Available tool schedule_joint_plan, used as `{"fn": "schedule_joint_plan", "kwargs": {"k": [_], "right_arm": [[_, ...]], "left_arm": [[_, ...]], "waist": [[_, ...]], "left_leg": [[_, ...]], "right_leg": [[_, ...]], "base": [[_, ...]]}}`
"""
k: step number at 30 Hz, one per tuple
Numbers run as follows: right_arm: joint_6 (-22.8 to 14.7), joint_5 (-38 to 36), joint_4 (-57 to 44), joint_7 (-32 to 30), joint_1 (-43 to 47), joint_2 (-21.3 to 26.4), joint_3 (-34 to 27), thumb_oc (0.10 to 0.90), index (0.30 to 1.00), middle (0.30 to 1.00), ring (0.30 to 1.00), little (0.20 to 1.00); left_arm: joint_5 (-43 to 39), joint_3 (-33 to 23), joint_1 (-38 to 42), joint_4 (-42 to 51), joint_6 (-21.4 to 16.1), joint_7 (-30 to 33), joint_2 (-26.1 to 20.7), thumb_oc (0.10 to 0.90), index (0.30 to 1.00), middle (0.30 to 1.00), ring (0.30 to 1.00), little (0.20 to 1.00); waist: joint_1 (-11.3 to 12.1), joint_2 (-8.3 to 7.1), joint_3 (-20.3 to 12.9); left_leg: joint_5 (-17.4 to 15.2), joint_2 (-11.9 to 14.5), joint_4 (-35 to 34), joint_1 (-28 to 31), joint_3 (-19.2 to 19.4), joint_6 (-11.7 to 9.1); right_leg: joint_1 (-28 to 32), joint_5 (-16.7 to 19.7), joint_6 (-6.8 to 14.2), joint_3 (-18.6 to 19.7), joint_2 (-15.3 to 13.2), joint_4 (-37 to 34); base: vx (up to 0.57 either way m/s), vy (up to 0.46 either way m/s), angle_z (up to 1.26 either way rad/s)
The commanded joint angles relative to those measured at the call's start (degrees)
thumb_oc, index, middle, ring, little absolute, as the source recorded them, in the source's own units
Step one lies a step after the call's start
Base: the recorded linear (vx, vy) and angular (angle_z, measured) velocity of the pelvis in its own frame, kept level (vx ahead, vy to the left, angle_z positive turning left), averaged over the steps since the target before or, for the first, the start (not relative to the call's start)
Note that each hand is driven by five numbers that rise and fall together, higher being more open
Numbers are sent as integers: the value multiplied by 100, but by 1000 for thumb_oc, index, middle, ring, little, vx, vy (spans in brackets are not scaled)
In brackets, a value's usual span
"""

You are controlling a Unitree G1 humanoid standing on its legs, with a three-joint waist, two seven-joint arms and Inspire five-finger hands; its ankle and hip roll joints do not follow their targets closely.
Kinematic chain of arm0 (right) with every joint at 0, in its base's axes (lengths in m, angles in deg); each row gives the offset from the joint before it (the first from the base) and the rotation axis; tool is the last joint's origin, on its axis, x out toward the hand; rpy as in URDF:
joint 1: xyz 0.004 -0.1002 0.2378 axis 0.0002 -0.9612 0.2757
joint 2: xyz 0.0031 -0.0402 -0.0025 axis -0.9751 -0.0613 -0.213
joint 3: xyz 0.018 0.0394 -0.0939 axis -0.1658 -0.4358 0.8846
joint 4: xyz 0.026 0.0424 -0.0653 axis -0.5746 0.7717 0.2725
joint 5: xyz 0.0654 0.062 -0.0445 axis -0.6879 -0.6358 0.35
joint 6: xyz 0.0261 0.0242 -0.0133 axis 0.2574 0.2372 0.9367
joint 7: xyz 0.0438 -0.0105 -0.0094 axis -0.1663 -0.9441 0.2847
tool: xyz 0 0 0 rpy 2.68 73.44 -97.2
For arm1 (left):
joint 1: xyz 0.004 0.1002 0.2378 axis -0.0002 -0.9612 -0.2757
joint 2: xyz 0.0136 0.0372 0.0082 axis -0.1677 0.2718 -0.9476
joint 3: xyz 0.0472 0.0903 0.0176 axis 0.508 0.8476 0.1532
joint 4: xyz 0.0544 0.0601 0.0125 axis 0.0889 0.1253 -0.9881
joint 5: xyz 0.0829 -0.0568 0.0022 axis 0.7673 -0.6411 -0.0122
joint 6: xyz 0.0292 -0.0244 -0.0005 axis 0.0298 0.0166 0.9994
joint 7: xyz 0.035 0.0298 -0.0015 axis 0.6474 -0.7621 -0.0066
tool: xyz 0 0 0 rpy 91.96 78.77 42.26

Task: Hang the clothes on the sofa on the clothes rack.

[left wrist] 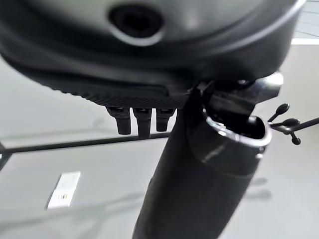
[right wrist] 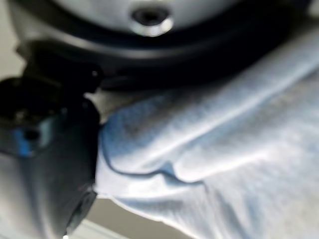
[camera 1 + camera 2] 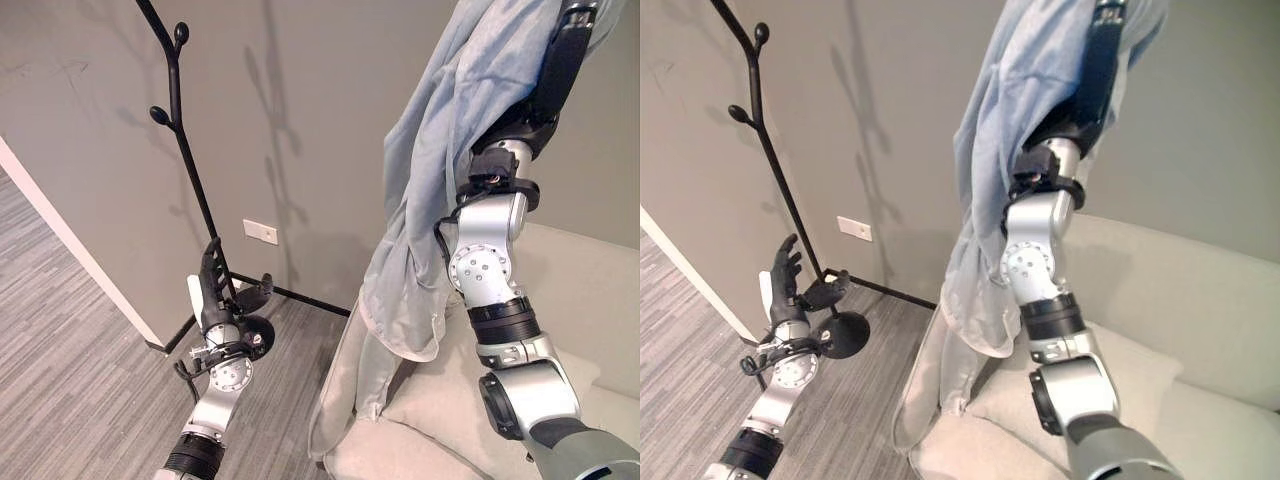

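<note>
You are holding the pale blue soft cloth garment (image 3: 440, 170) high with the right hand (image 2: 45, 129), fingers closed on the cloth. It is hanging lengthwise straight down over the beige cushioned sofa (image 3: 590, 290). The black branching metal clothes rack (image 3: 178, 110) is standing well apart toward your left, just beside the spread left hand (image 3: 790, 285).

Beige sofa (image 3: 590, 300) bears a cushion (image 3: 450, 400)
</note>
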Motion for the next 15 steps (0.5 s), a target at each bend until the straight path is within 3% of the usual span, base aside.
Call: {"fn": "schedule_joint_plan", "kwargs": {"k": [1, 3, 6, 15], "right_arm": [[-484, 246, 123, 174, 1244, 138, 172, 400, 300, 300, 300, 300], [-514, 296, 110, 87, 1427, -101, 237, 400, 300, 300, 300, 300], [-586, 501, -291, -103, 1332, -492, 426, 400, 300, 300, 300, 300], [-537, 914, -1309, -223, 867, -987, 921, 400, 300, 300, 300, 300]], "left_arm": [[398, 648, 916, -104, -727, -154, -217, 800, 900, 900, 900, 900], [613, 1017, 1260, -360, -628, -186, -56, 800, 900, 900, 900, 900], [1002, 1407, 2098, -1220, -346, 265, 339, 800, 900, 900, 900, 900], [790, 1604, 3036, -2395, -114, 523, 1044, 800, 900, 900, 900, 900]], "waist": [[-52, -227, -784], [-149, -220, -792], [-340, -177, -803], [-657, -28, -776]], "left_leg": [[-284, 216, 17, -157, 501, -156], [-302, 236, 17, -130, 539, -151], [-322, 250, 17, -101, 600, -155], [-341, 266, 17, -73, 734, -161]], "right_leg": [[558, -940, 484, 419, -269, 133], [539, -941, 478, 480, -246, 140], [513, -954, 471, 575, -216, 160], [446, -923, 472, 712, -213, 163]], "base": [[3, -44, -16], [17, -45, -14], [15, -51, -11], [3, -30, -13]]}}
